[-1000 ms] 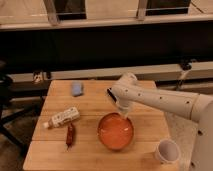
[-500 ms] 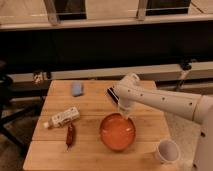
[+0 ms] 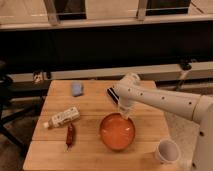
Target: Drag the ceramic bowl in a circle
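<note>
Wooden table (image 3: 95,100): bearing the ceramic bowl (image 3: 117,134) you are watching.
White arm (image 3: 165,100): reaching in from the bowl's right.
Bottle (image 3: 62,118): lying left of the bowl.
Cup (image 3: 167,150): standing right of the bowl.
Gripper (image 3: 125,112): hanging at the bowl's far rim; you cannot tell its grip.

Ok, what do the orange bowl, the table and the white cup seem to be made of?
The bowl looks like glazed ceramic: smooth orange with a soft sheen. The table is wood: pale planks with seams, matte. The cup is plain white; paper or ceramic, I cannot tell. The hand is at the bowl's far rim.
</note>
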You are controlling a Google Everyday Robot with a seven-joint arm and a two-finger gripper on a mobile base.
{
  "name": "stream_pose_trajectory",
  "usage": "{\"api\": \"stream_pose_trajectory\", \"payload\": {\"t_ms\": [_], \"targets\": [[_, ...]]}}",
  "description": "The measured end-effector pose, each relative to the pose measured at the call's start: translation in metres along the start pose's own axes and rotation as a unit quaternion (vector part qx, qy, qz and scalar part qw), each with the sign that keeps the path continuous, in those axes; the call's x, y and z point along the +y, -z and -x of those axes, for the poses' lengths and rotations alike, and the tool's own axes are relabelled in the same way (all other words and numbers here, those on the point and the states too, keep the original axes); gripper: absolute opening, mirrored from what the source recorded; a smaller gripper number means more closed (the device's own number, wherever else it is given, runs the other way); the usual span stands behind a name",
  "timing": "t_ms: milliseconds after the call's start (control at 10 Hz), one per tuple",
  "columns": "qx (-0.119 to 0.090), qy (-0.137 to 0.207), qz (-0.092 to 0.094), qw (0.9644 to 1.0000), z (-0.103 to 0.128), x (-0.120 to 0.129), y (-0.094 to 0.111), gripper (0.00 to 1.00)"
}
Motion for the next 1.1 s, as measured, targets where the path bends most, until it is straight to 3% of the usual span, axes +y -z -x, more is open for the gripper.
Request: {"api": "stream_pose_trajectory", "payload": {"t_ms": [700, 1100], "targets": [[0.008, 0.004, -0.02, 0.9998, -0.01, -0.01, 0.002, 0.0], [0.01, 0.013, -0.025, 0.9995, -0.03, -0.024, 0.006, 0.0]]}}
